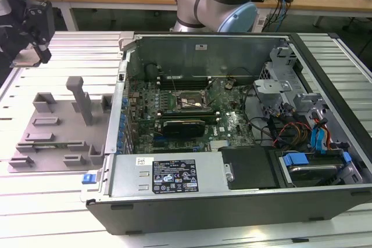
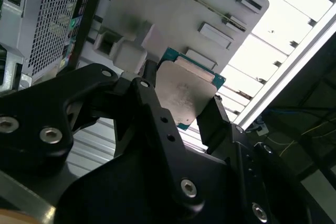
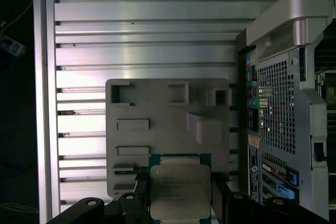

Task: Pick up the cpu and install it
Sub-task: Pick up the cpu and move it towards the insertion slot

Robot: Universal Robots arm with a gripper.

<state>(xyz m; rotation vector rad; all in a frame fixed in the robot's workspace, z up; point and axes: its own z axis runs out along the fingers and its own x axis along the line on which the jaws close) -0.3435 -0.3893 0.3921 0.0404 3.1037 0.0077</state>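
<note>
The cpu (image 3: 180,191) is a flat square chip with a silvery metal top on a green board. It sits between the black fingers of my gripper (image 3: 180,199), which is shut on its two opposite edges. In the second wrist view the cpu (image 2: 185,95) is held clear above the grey fixture plate (image 2: 173,14), with my gripper (image 2: 181,103) clamped around it. In the exterior view my gripper (image 1: 30,50) hangs high at the far left, above the table and left of the open computer case (image 1: 232,201). The black socket frame (image 1: 190,103) lies on the motherboard inside the case.
The grey fixture plate (image 1: 58,137) with blocks and an upright post (image 1: 81,100) lies on the slatted table at the exterior view's left, beside the case wall. Cables and drive bays (image 1: 308,137) crowd the case's right side. The arm's base (image 1: 218,4) stands behind the case.
</note>
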